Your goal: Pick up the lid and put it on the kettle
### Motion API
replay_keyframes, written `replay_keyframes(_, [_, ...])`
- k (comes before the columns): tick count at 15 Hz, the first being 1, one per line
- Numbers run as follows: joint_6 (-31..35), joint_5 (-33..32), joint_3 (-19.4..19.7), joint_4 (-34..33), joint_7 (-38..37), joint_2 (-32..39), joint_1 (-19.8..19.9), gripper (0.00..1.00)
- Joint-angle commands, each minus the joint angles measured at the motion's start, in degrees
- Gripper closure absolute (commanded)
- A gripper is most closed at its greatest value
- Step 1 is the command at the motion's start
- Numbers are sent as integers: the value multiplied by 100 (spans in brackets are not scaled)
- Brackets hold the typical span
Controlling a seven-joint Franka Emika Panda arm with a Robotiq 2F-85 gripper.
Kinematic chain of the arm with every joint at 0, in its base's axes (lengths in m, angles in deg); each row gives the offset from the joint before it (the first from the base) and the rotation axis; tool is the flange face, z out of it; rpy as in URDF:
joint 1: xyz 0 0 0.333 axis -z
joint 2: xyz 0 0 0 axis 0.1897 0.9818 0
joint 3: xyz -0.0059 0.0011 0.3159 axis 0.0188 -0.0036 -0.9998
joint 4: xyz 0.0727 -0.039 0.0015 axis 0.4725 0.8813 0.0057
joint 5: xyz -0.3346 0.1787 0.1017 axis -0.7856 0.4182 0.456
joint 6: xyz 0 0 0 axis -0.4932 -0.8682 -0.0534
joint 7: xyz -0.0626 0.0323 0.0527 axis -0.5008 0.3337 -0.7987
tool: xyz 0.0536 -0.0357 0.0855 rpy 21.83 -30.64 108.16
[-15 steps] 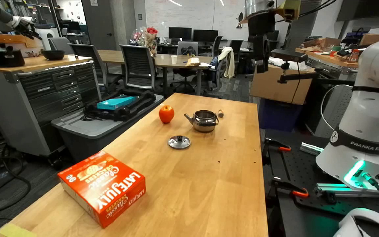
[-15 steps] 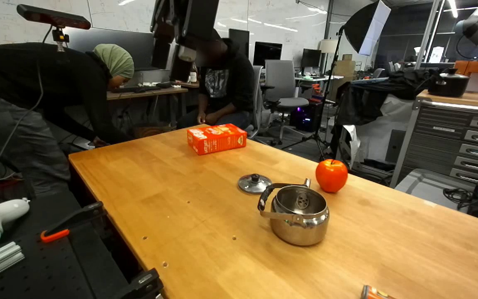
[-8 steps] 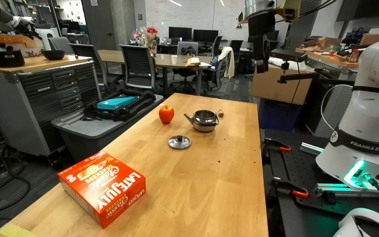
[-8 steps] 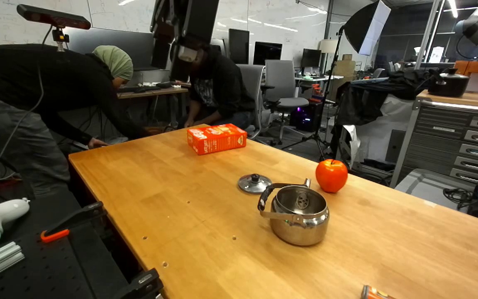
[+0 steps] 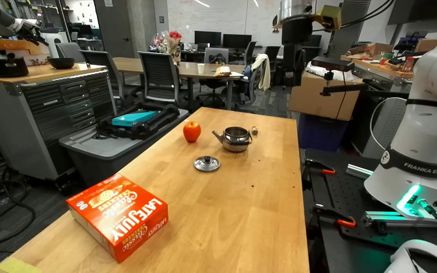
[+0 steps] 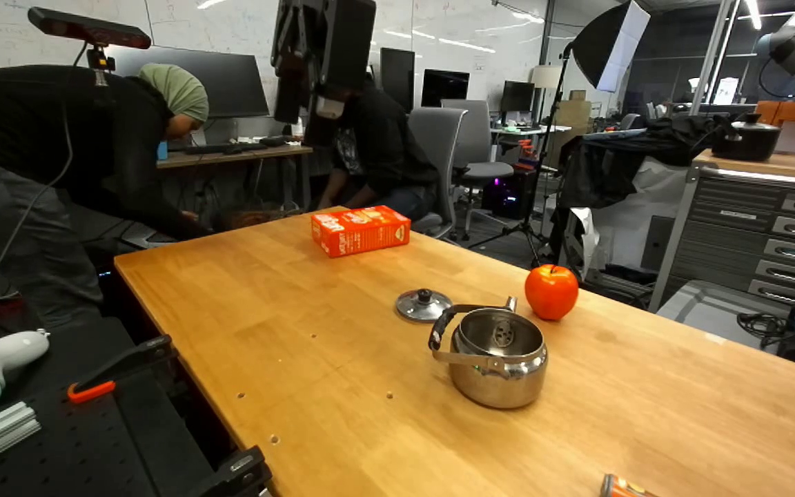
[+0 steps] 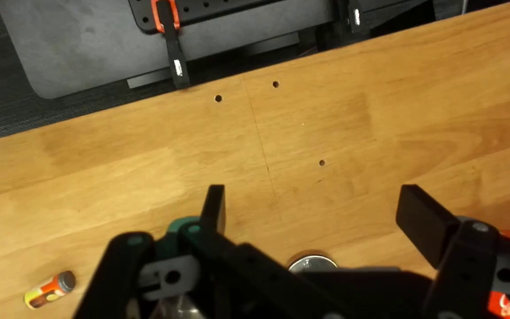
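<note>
A small silver lid (image 5: 206, 165), dark knob up, lies flat on the wooden worktop (image 5: 233, 212) near the uncovered kettle (image 5: 236, 143). Taking clock bearings from the kettle in an exterior view, I see the lid toward 8 o'clock, a red apple (image 5: 192, 132) at 9, and a cracker box (image 5: 118, 218) farther out at 8. The kettle's handle (image 6: 440, 329) tips toward 3 o'clock, to the side of its opening. My fingers (image 7: 427, 226) hang above the worktop, well apart from lid and kettle, spread wide with bare wood visible between them in the wrist view. They block much of that view around 6 o'clock, partly hiding the box at 4; a small cylinder (image 7: 50, 290) shows at 8. I count one lid, one kettle, one apple, one box, one cylinder and, at the worktop's edge, two black-and-orange clamps (image 5: 326, 213). Two people (image 6: 121, 131) are beyond the worktop in an exterior view, one bent over, one partly covered by my fingers. The box reads "LATE JULY Classic CRACKERS"; the arm's base (image 5: 387, 185) reads "FRANKA EMIKA." The cylinder's label is too small to read.
</note>
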Motion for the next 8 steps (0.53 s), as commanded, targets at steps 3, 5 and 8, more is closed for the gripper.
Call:
replay_keyframes(3, [513,446,-238,38,-339,26,-33,0])
replay_keyframes(5, [682,547,-374,-38,-513,105,-87,0])
replay_keyframes(8, [1011,705,-602,-216,-794,329,-182,0])
